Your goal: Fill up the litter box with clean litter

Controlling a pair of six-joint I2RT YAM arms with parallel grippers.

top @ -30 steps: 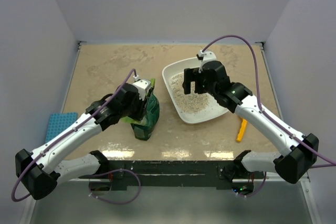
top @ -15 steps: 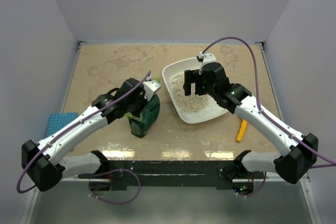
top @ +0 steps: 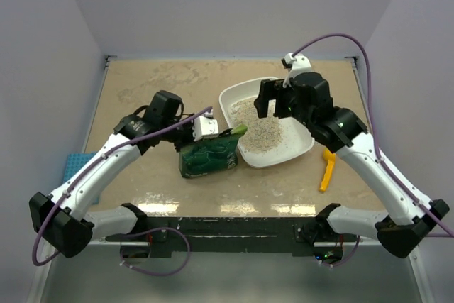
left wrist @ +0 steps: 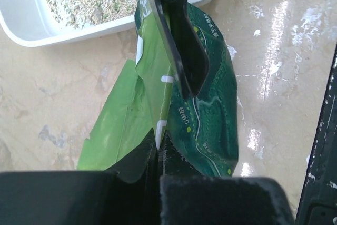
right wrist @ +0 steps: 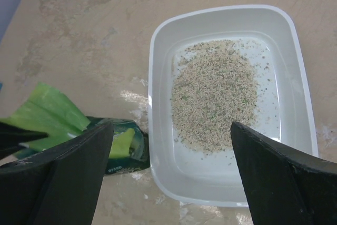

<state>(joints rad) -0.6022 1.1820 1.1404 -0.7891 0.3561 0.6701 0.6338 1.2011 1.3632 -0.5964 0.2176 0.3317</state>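
Litter (top: 261, 130) lies heaped in the white litter box (top: 294, 145) on the surface (top: 142, 83). Left jaws pinch a green bag (top: 209, 159) tipped sideways, its mouth at the box's left rim. Right jaws hang spread wide above the box. A yellow tool (top: 326, 173) lies just right of the box.

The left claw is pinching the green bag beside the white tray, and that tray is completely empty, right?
Not empty: the right wrist view shows a heap of clean litter in the litter box. The left claw is indeed pinching the green bag beside it.
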